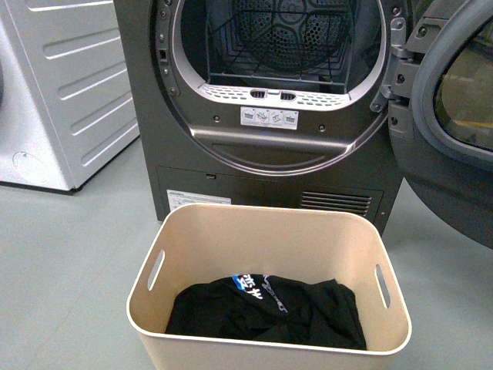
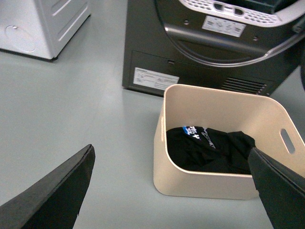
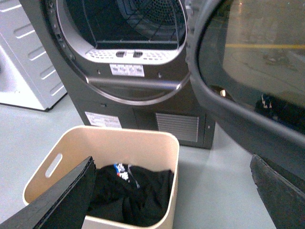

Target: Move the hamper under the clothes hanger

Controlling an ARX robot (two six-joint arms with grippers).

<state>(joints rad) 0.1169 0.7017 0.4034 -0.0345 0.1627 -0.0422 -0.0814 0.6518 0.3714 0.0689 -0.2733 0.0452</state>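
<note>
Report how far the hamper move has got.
Done: only loading, it seems; a black garment lies in the beige plastic tub-shaped hamper. In hand: nothing; the left gripper and right gripper are open, gripping nothing. To do: everything; the hamper sits on the floor before the dark grey open-doored dryer, and no clothes hanger is in view.

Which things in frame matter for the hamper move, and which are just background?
Job:
- hamper
- black garment lying in it, which rides along
- clothes hanger: not in view

Background:
- grey dryer
- its open door
- white appliance beside the dryer
</note>
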